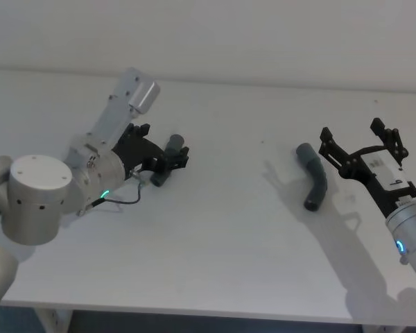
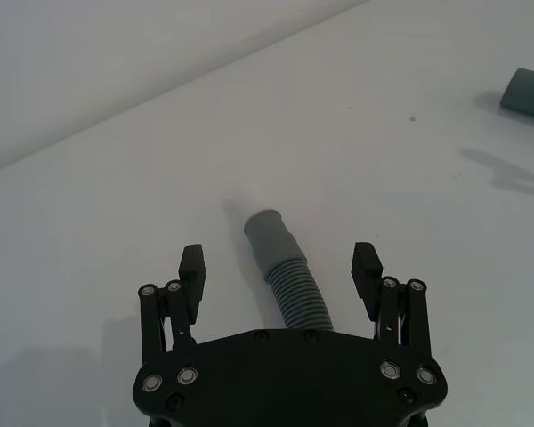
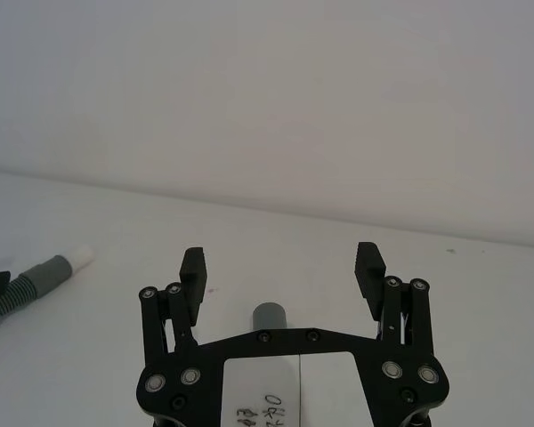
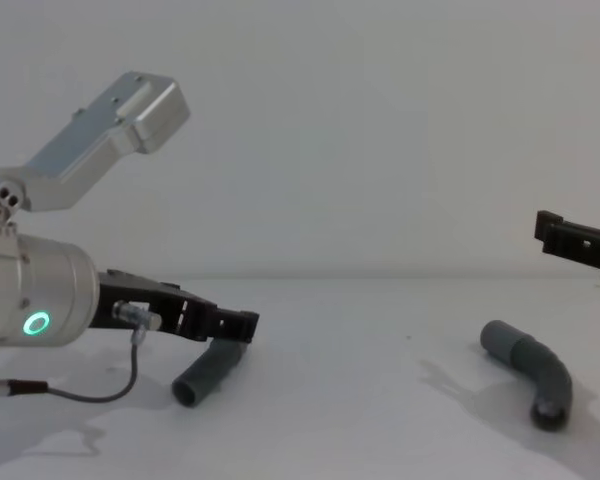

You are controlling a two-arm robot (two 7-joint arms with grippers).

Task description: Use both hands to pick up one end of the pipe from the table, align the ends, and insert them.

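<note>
my left jaws stand wide on either side of the ribbed straight piece (image 2: 289,276), which lies on the white counter (image 1: 229,236). my right jaws, wide too, hang above the counter near the bent piece (image 1: 320,179).

Saw a plain white wall (image 1: 263,35) rising behind the far edge of the table (image 1: 215,229), evenly lit, meeting the surface in a soft straight line. Met the same wall across the upper part of the chest view and in both wrist views. Noted a tiny dark speck (image 1: 261,143) on the white surface, roughly midway across, lying by itself. Found a narrow, dark bluish strip of floor (image 1: 215,325) below the table's near edge in the head view. Spotted a pale leg or bracket (image 1: 55,320) there, near the left corner, with too little in view to tell which.
</note>
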